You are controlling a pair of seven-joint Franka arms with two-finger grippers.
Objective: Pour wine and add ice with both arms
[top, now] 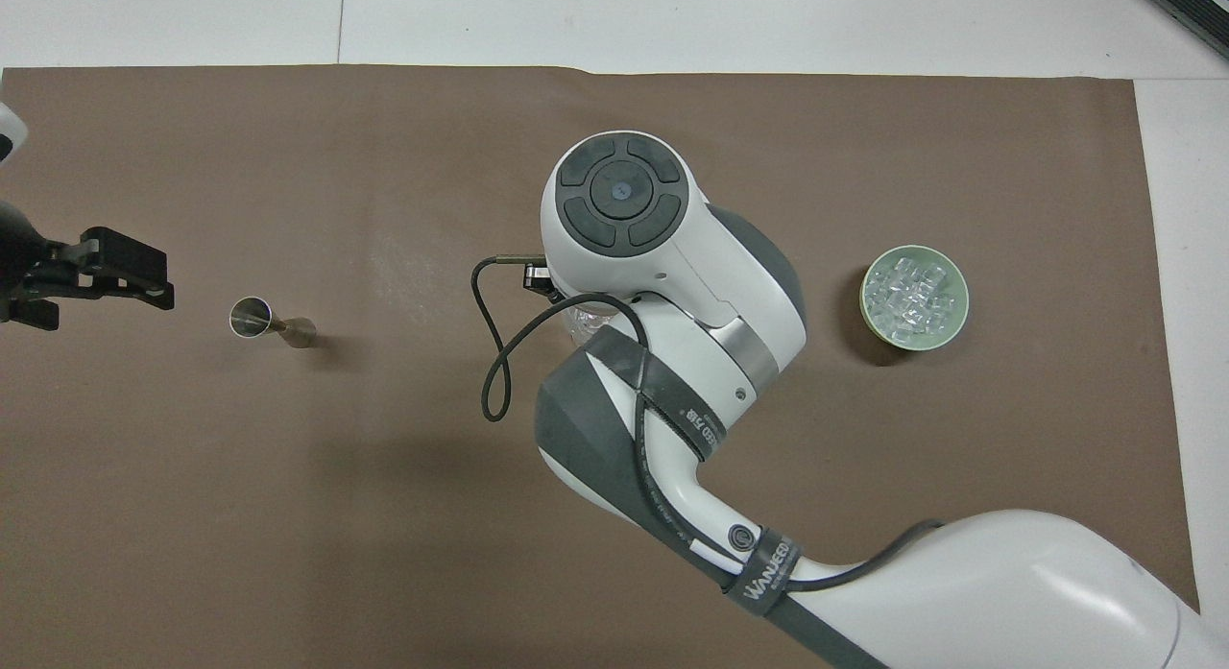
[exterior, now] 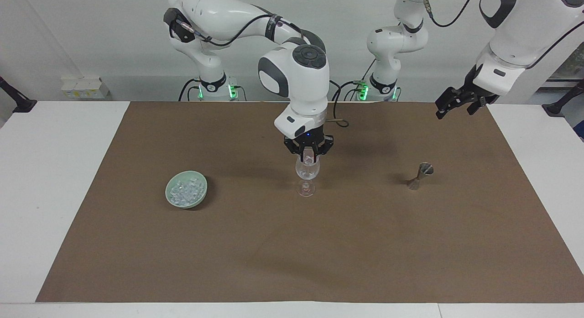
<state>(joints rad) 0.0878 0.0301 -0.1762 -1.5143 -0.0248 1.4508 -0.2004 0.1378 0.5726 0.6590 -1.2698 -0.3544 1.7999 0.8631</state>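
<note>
Your ice (exterior: pixel 185 190) sits heaped in the pale green bowl (exterior: pixel 197 200) on the brown mat (exterior: pixel 292 245), toward the right arm's end of the surface (exterior: pixel 54 181), well apart from everything else. The wine glass (exterior: pixel 306 174) stands upright mid-mat, about level with the bowl. You can't make out any wine in it; something pale shows at its mouth between the fingertips, but whether that's an ice cube is too small to tell. Your right tool (exterior: pixel 309 154) hangs straight down over the glass, tips at or just inside the rim; touching or not, can't tell. Its tips are apart, but whether they're clamped on that pale bit, you can't tell either. In the overhead view the right arm's wrist (top: pixel 624 194) hides most of the tool and nearly all of the glass, only a sliver of clear rim (top: pixel 586 322) peeks out beside the cable (top: pixel 499 362). The metal jigger (exterior: pixel 420 175) stands toward the left arm's end, level with the glass, top cup leaning a bit in the facing view; contents not visible. Your left tool (exterior: pixel 456 101) is up in the air over the left arm's end of the mat, fingers apart, holding nothing; overhead it shows at the frame edge (top: pixel 106 280), arm cut off. Both arms' upper links run out of the facing view.
</note>
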